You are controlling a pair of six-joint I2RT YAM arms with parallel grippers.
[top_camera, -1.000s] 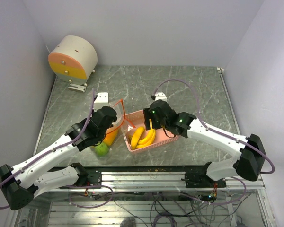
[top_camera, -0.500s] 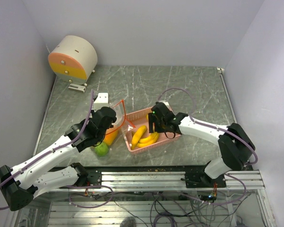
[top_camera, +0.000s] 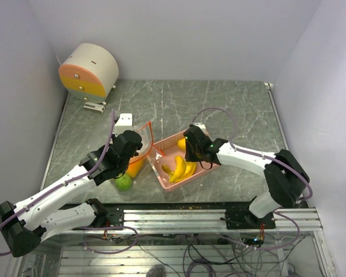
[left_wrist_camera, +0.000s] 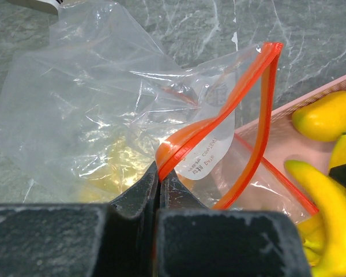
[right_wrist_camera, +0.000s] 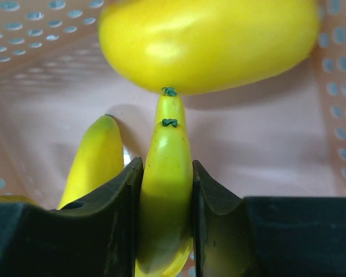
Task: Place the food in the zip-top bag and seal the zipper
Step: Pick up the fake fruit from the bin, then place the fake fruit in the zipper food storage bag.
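Note:
The clear zip-top bag [left_wrist_camera: 98, 109] lies left of the pink basket [top_camera: 168, 143], its mouth held up and open. My left gripper [left_wrist_camera: 159, 176] is shut on the bag's red-orange zipper [left_wrist_camera: 190, 138]. An orange fruit [top_camera: 135, 167] and a bumpy green ball [top_camera: 124, 182] show beside the left gripper [top_camera: 132, 151] in the top view. My right gripper [right_wrist_camera: 166, 173] is down in the basket, shut on a yellow banana [right_wrist_camera: 167, 173]. Another banana [right_wrist_camera: 95, 158] lies to its left. The yellow mango-like piece [right_wrist_camera: 207, 40] sits just beyond.
A round cream, pink and yellow device [top_camera: 89, 70] stands at the far left corner. A small white part sits on my left gripper and another [top_camera: 200, 126] on my right. The basket's perforated walls [right_wrist_camera: 23, 34] close in around the right gripper.
My right gripper has gone down into the basket and closed on a banana. The basket and bananas shifted slightly. The left arm has held still with the bag.

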